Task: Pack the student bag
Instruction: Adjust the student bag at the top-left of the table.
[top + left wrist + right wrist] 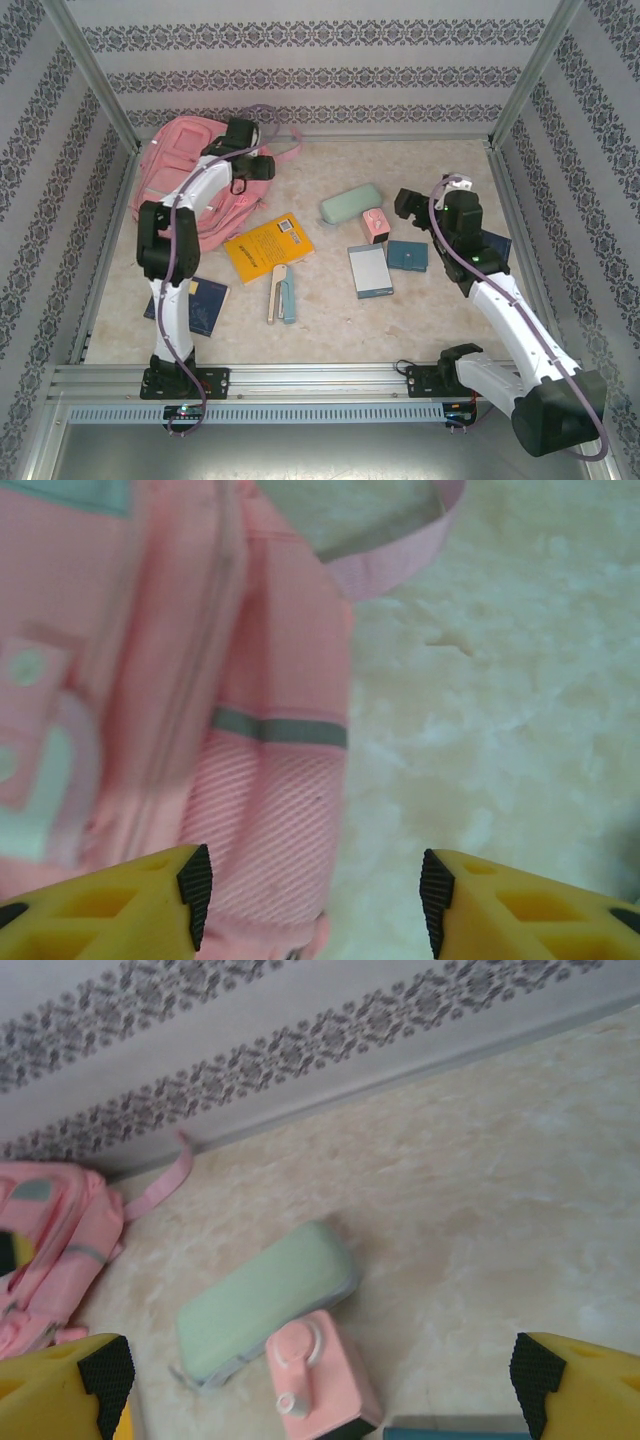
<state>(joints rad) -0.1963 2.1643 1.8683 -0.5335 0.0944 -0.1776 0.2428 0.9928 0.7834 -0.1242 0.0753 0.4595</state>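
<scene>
Student bag (190,175) lies flat at the far-left of table (440,300), front up, long axis roughly near-to-far, strap toward the back wall. Yellow book (268,248) just beside its near end; mint pencil case (350,205) mid-table, apart. My left arm reaches over the bag, left gripper (315,905) partly open at its mesh side pocket, gripping nothing. Right gripper (318,1375) wide open, empty, near pencil case.

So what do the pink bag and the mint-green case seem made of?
Student bag: soft matte fabric, judging by its slack folds and the ribbed mesh side pocket. Mint-green case: likely fabric or soft plastic, matte, with rounded padded-looking edges; the look leaves it open.
</scene>
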